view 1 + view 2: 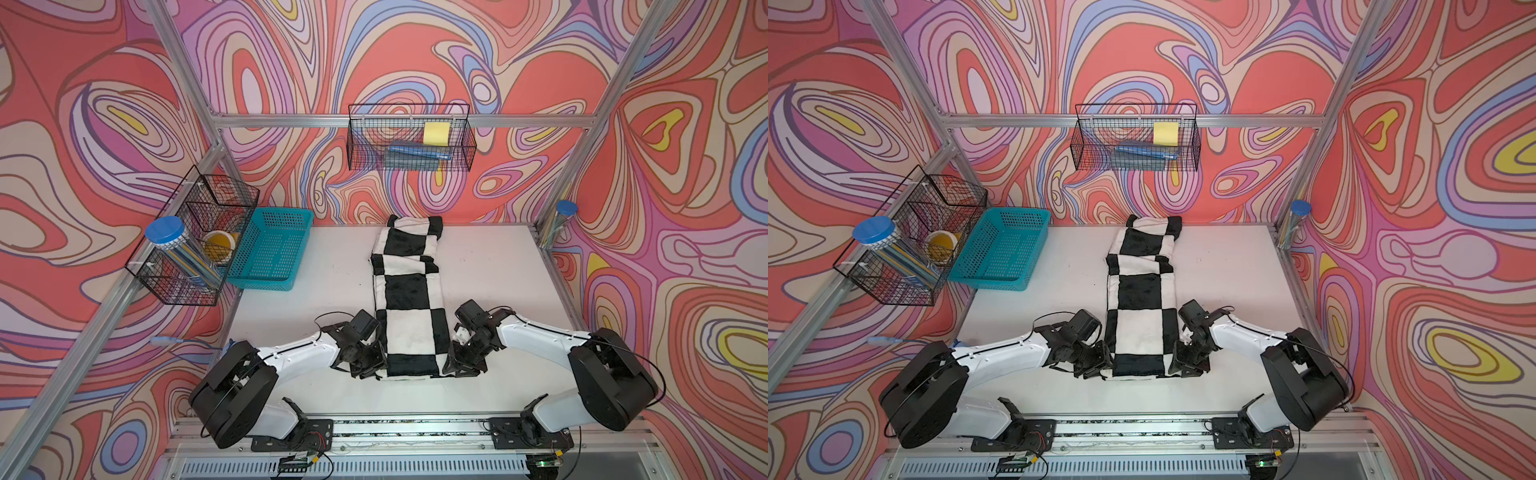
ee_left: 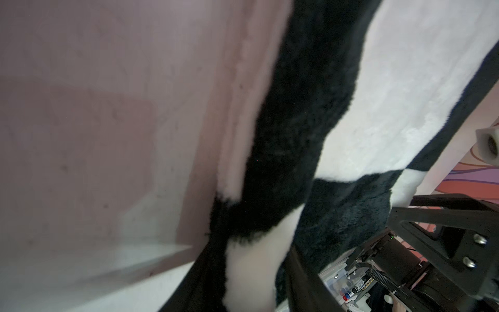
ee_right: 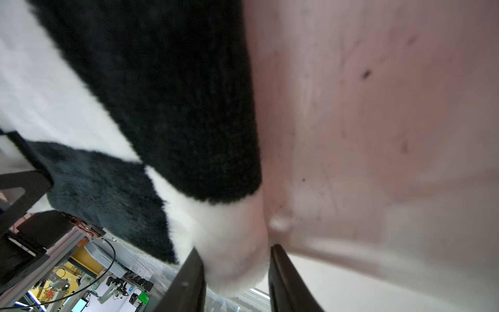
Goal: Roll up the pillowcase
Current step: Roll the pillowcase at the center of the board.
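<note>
Left tool (image 1: 376, 371) and right tool (image 1: 451, 369) each pinch a near corner of the pillowcase (image 1: 409, 299); I'd lift both evenly, then curl the edge over tightly, square to the desk (image 1: 498, 282).

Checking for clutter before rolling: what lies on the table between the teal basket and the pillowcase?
Nothing: only bare white table separates the basket and pillowcase, seen in both top views.

Walls: we see walls (image 1: 104, 124) printed with coral, lilac, blue and yellow swirls.
Table: our white table (image 1: 498, 270) shows small dark specks.
Frame: an aluminium frame (image 1: 291, 120) stands at its far corners.
Storage: a back wire basket (image 1: 361, 141) hangs above the far edge, a side wire basket (image 1: 166, 286) above the left edge.
Light: soft and even.
</note>
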Action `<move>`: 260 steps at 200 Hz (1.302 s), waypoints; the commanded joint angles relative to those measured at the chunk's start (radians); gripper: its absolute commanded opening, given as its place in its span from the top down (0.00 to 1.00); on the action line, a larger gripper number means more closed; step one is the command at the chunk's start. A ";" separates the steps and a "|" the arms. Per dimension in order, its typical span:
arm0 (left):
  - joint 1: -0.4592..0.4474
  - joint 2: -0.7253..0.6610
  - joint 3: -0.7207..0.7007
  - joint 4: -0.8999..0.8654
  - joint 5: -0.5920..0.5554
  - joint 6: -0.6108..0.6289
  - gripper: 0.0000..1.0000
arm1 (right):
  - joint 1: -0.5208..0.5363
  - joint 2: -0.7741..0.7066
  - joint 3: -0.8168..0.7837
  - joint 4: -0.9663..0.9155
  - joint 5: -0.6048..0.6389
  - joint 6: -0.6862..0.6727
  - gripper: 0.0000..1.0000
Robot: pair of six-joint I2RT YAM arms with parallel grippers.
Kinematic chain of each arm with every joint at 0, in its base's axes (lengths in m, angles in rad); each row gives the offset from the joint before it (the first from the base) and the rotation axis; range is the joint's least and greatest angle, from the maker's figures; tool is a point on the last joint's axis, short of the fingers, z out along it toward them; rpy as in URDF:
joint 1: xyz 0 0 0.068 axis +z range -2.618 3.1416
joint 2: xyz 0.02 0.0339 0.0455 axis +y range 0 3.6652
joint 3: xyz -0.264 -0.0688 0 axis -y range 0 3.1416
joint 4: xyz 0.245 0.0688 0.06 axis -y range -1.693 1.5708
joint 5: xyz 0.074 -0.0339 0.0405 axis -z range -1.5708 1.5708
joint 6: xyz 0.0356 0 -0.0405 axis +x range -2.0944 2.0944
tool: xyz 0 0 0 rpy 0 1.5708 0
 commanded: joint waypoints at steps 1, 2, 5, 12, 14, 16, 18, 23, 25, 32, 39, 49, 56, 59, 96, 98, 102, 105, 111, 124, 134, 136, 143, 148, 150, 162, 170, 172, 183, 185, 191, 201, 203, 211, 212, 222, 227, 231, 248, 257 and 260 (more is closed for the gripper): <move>-0.008 0.021 -0.047 -0.020 -0.025 -0.024 0.68 | 0.006 0.007 0.008 0.021 -0.001 0.010 0.68; -0.008 0.020 -0.047 -0.021 -0.025 -0.024 0.69 | 0.006 0.007 0.008 0.021 -0.001 0.010 0.68; -0.009 0.014 -0.050 -0.022 -0.027 -0.026 0.70 | 0.006 0.006 0.011 0.022 0.001 0.009 0.69; -0.011 -0.005 -0.056 -0.026 -0.029 -0.031 0.73 | 0.006 0.002 0.013 0.020 0.003 0.009 0.72; -0.011 -0.010 -0.057 -0.029 -0.029 -0.033 0.74 | 0.006 0.000 0.013 0.020 0.003 0.009 0.73; -0.012 -0.015 -0.058 -0.031 -0.031 -0.035 0.75 | 0.006 0.000 0.015 0.020 0.004 0.009 0.74; -0.012 -0.022 -0.059 -0.038 -0.033 -0.035 0.75 | 0.006 -0.002 0.016 0.020 0.005 0.010 0.75; -0.013 -0.035 -0.060 -0.050 -0.038 -0.040 0.77 | 0.006 -0.006 0.016 0.021 0.005 0.013 0.77; -0.013 -0.042 -0.061 -0.054 -0.039 -0.041 0.78 | 0.006 -0.008 0.016 0.022 0.005 0.015 0.78; -0.013 -0.064 -0.064 -0.065 -0.044 -0.045 0.79 | 0.006 -0.014 0.015 0.027 -0.004 0.019 0.82; -0.013 -0.084 -0.064 -0.087 -0.054 -0.049 0.79 | 0.006 -0.021 0.010 0.033 -0.010 0.027 0.85; -0.014 -0.113 -0.065 -0.114 -0.069 -0.052 0.80 | 0.006 -0.032 0.005 0.041 -0.017 0.035 0.90; -0.013 -0.129 -0.066 -0.128 -0.076 -0.055 0.82 | 0.006 -0.036 0.003 0.041 -0.019 0.038 0.93; -0.013 -0.135 -0.066 -0.134 -0.077 -0.058 0.82 | 0.006 -0.037 0.002 0.038 -0.019 0.039 0.94; -0.014 -0.182 -0.046 -0.167 -0.070 -0.078 0.84 | 0.006 -0.056 0.003 0.025 -0.060 0.041 1.00; -0.014 -0.184 -0.043 -0.170 -0.071 -0.078 0.84 | 0.006 -0.058 0.004 0.022 -0.063 0.042 1.00; -0.014 -0.185 -0.036 -0.177 -0.073 -0.076 0.85 | 0.005 -0.060 0.010 0.014 -0.065 0.041 1.00; -0.015 -0.184 -0.029 -0.182 -0.075 -0.075 0.84 | 0.006 -0.062 0.017 0.008 -0.066 0.040 1.00; -0.013 -0.178 -0.011 -0.190 -0.072 -0.066 0.84 | 0.006 -0.063 0.027 -0.002 -0.071 0.037 1.00; -0.013 -0.149 0.034 -0.216 -0.067 -0.045 0.84 | 0.006 -0.065 0.061 -0.031 -0.081 0.029 1.00; -0.013 -0.124 0.066 -0.229 -0.060 -0.029 0.84 | 0.005 -0.066 0.088 -0.052 -0.080 0.018 1.00; -0.013 -0.119 0.072 -0.232 -0.061 -0.027 0.84 | 0.006 -0.064 0.093 -0.056 -0.080 0.016 1.00; -0.012 -0.102 0.090 -0.240 -0.062 -0.020 0.84 | 0.006 -0.059 0.114 -0.074 -0.080 0.005 1.00; -0.009 -0.091 0.100 -0.239 -0.060 -0.017 0.85 | 0.005 -0.051 0.129 -0.082 -0.080 -0.001 1.00; -0.008 -0.087 0.103 -0.238 -0.059 -0.016 0.85 | 0.006 -0.048 0.134 -0.086 -0.080 -0.004 1.00; -0.002 -0.062 0.118 -0.235 -0.054 -0.013 0.85 | 0.006 -0.034 0.158 -0.093 -0.081 -0.010 1.00; 0.007 -0.050 0.127 -0.237 -0.054 -0.010 0.86 | 0.006 -0.029 0.169 -0.094 -0.077 -0.007 1.00; 0.009 -0.049 0.128 -0.235 -0.053 -0.008 0.86 | 0.006 -0.027 0.171 -0.094 -0.075 -0.007 1.00; 0.026 -0.041 0.135 -0.230 -0.053 -0.004 0.86 | 0.006 -0.016 0.184 -0.092 -0.070 -0.007 1.00; 0.030 -0.039 0.135 -0.228 -0.052 -0.004 0.86 | 0.006 -0.013 0.185 -0.092 -0.068 -0.007 1.00; 0.040 -0.036 0.135 -0.223 -0.048 -0.002 0.86 | 0.007 -0.007 0.189 -0.090 -0.062 -0.008 1.00; 0.059 -0.029 0.137 -0.217 -0.041 0.006 0.87 | 0.006 0.004 0.191 -0.077 -0.060 -0.003 1.00; 0.064 -0.027 0.138 -0.217 -0.039 0.007 0.87 | 0.005 0.006 0.191 -0.076 -0.059 -0.003 1.00; 0.079 -0.024 0.141 -0.218 -0.037 0.015 0.88 | 0.004 0.017 0.196 -0.074 -0.055 -0.004 1.00; 0.082 -0.023 0.142 -0.218 -0.036 0.015 0.88 | 0.004 0.018 0.198 -0.073 -0.055 -0.003 1.00; 0.105 -0.020 0.143 -0.212 -0.024 0.021 0.89 | 0.004 0.028 0.198 -0.064 -0.057 0.000 1.00; 0.116 -0.018 0.144 -0.211 -0.017 0.025 0.90 | 0.004 0.031 0.200 -0.063 -0.055 0.000 1.00; 0.121 -0.019 0.146 -0.211 -0.017 0.027 0.90 | 0.004 0.033 0.202 -0.060 -0.055 0.003 1.00; 0.133 -0.011 0.172 -0.226 -0.026 0.048 0.90 | 0.002 0.031 0.204 -0.049 -0.053 0.012 1.00; 0.136 0.002 0.183 -0.221 -0.016 0.052 0.90 | 0.000 0.035 0.207 -0.046 -0.053 0.015 1.00; 0.138 0.006 0.187 -0.219 -0.013 0.052 0.90 | 0.000 0.035 0.206 -0.044 -0.054 0.015 1.00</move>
